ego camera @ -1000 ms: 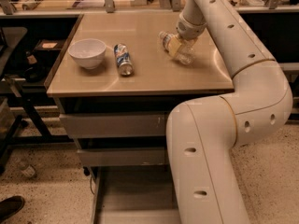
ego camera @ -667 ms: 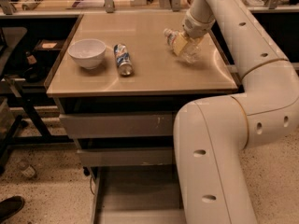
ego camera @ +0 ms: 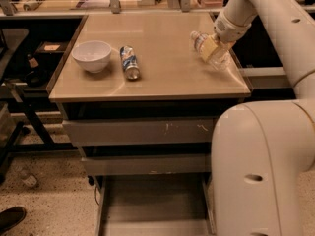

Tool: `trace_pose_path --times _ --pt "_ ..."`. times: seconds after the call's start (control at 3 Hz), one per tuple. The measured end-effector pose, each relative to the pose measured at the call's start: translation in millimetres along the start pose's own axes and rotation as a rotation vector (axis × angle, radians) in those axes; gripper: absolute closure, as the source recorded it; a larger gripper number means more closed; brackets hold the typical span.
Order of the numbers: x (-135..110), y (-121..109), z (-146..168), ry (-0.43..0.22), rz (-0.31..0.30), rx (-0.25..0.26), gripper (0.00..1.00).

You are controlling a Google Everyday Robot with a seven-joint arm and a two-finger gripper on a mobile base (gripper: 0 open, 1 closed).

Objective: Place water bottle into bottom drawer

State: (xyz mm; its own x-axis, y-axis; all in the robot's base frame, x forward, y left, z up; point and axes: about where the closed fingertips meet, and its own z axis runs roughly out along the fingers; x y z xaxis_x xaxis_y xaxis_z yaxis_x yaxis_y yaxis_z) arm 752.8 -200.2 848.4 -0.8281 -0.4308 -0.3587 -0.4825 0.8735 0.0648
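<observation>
The water bottle (ego camera: 220, 59), clear and crinkled with a small cap, is tilted over the right rear part of the tan table top (ego camera: 162, 68). My gripper (ego camera: 211, 48) is shut on its middle, with a tan finger pad (ego camera: 207, 47) across it. The bottle's base is close to the table's right edge. I cannot tell whether it touches the table. The bottom drawer (ego camera: 152, 203) is pulled open below the table front, a wide shallow grey tray with nothing showing in it. My large white arm is just to the right of it.
A white bowl (ego camera: 92, 55) and a blue-and-silver soda can (ego camera: 130, 62) lying on its side are on the table's left half. Two shut drawer fronts (ego camera: 142, 132) sit above the open drawer. Dark shelving stands at the left, and a small bottle (ego camera: 28, 178) lies on the floor.
My gripper has carried the water bottle to the right, from the table's middle-right toward its right edge. The bowl and the can have not moved.
</observation>
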Motion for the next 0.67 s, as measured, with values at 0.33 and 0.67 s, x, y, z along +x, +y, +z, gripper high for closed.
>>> trace_pose_path --times 0.33,0.67 --pt "27 1 -22 -0.009 0.019 0.010 1.00" --pt "59 13 -43 -0.023 0.012 0.011 1.00"
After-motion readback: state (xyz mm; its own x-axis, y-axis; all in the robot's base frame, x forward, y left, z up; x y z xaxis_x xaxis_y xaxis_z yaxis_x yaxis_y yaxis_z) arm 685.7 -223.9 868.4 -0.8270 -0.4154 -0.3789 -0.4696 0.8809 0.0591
